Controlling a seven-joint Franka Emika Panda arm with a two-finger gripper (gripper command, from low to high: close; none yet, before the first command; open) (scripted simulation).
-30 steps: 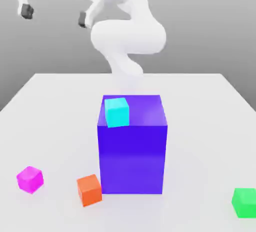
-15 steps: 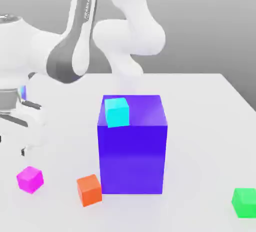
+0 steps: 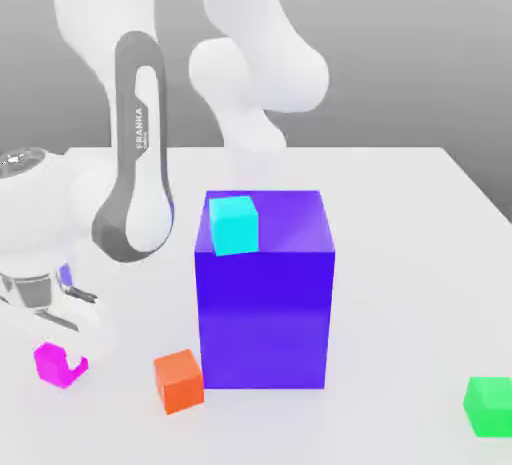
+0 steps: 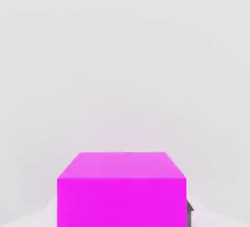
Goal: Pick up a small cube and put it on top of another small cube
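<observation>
The small cube (image 3: 48,362) is bright magenta and rests on the white table at the exterior view's left front. My gripper (image 3: 62,356) has come down over it and is shut on it, with the white hand covering its top. In the hand view the small cube (image 4: 122,192) sits close up, with a dark finger (image 4: 188,214) against its side. The other small cube (image 3: 489,405), bright green, stands alone at the exterior view's right front, far from my gripper.
A big blue-purple block (image 3: 265,303) stands mid-table with a cyan cube (image 3: 234,224) on its top. An orange cube (image 3: 179,381) sits by the block's front left corner, between the magenta and green cubes. The white table (image 3: 400,213) stretches behind.
The arm swung down from high at the back to the magenta cube. The gripper went from open to shut around it. The cubes have not moved.
</observation>
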